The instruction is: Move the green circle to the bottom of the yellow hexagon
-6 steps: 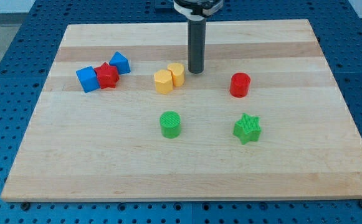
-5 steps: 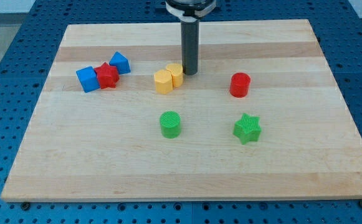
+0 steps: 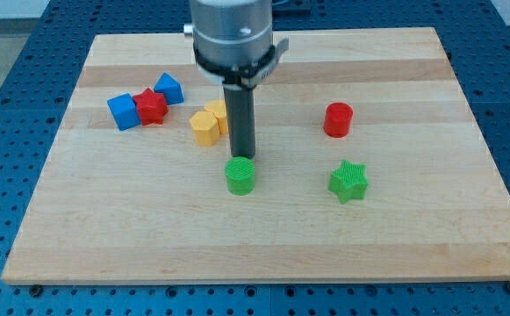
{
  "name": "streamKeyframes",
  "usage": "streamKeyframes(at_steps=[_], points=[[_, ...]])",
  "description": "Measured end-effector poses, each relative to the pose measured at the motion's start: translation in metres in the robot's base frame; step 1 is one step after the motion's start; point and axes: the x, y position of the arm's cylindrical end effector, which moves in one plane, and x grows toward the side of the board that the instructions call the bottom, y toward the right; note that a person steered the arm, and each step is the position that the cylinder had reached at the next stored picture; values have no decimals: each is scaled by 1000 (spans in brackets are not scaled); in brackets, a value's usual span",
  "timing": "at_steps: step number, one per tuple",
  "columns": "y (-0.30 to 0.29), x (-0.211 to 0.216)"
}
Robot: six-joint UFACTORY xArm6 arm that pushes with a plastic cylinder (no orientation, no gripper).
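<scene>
Yellow blocks (image 3: 209, 125) leftward, my tip (image 3: 242, 157) nearer the camera.

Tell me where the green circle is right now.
The green circle sits near the board's middle, just below my tip, with the yellow blocks up to its left and the green star to its right.

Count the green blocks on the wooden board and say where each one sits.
2. The green circle sits near the board's middle, just below my tip. The green star lies to its right, below the red cylinder. None seems hidden.
</scene>
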Motion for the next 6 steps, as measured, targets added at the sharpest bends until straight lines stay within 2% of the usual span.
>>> streamKeyframes(at_steps=[1, 2, 3, 4, 5, 6], points=[[0, 3], [14, -18], [41, -1], [43, 64], [43, 83], [36, 83]])
